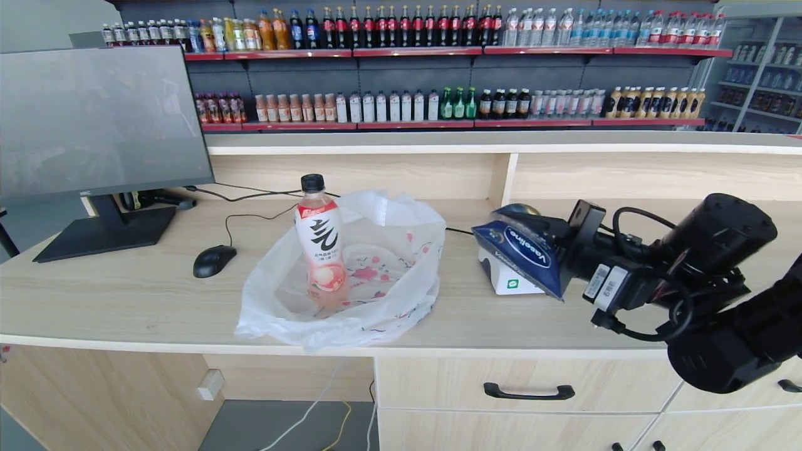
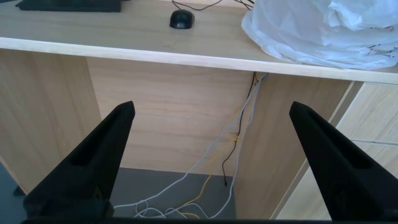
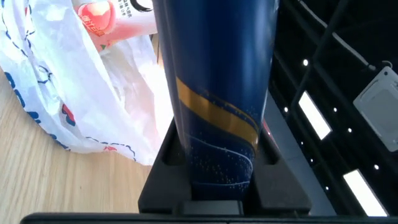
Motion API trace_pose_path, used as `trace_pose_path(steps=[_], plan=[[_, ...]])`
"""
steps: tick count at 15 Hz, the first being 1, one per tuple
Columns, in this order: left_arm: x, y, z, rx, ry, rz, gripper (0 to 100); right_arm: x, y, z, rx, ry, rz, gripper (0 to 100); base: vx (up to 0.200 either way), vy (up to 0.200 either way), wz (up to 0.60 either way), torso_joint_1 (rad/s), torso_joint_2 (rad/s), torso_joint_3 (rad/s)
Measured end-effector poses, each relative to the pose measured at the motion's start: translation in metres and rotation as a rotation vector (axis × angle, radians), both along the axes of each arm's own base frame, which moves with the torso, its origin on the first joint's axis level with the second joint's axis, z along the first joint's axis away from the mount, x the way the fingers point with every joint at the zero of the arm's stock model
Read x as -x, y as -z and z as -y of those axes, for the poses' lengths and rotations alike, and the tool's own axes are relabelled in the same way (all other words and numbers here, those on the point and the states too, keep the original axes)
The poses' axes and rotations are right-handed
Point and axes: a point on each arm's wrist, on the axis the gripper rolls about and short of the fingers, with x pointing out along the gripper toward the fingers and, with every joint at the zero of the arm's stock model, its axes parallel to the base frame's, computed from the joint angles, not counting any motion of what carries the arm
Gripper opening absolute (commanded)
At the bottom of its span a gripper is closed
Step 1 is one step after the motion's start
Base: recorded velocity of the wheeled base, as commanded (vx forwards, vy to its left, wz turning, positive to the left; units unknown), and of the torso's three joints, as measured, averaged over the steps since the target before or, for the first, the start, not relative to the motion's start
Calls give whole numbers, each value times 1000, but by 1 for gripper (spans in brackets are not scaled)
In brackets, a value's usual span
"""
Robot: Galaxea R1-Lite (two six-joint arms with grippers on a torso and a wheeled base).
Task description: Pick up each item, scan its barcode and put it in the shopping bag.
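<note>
Now the right gripper clamps the blue tube right of centre — level, pointing left at the shopping bag, over the white scanner; left gripper gapes.

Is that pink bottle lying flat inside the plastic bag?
No, the pink bottle stands upright inside the open shopping bag on the counter.

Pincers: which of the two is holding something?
The right pincer, clamped on the blue tube; the left pincer is open and empty, below the counter.
</note>
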Motion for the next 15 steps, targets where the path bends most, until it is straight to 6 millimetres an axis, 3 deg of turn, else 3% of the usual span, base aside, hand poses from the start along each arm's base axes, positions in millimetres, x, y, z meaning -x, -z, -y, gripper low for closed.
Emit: trace_pose_path(steps=[4,7,10,15], plan=[[0,0,0,0,0,0,100,24,-33,-9,-146,61,-42,0,0,0,0,0,0,0],[0,0,0,1,0,0,100,45,-44,-39,-330,100,-192,0,0,0,0,0,0,0],[0,0,0,3,0,0,100,60,-49,-58,-548,144,-396,0,0,0,0,0,0,0],[0,0,0,4,-1,0,100,62,-30,-45,-850,310,-686,0,0,0,0,0,0,0]])
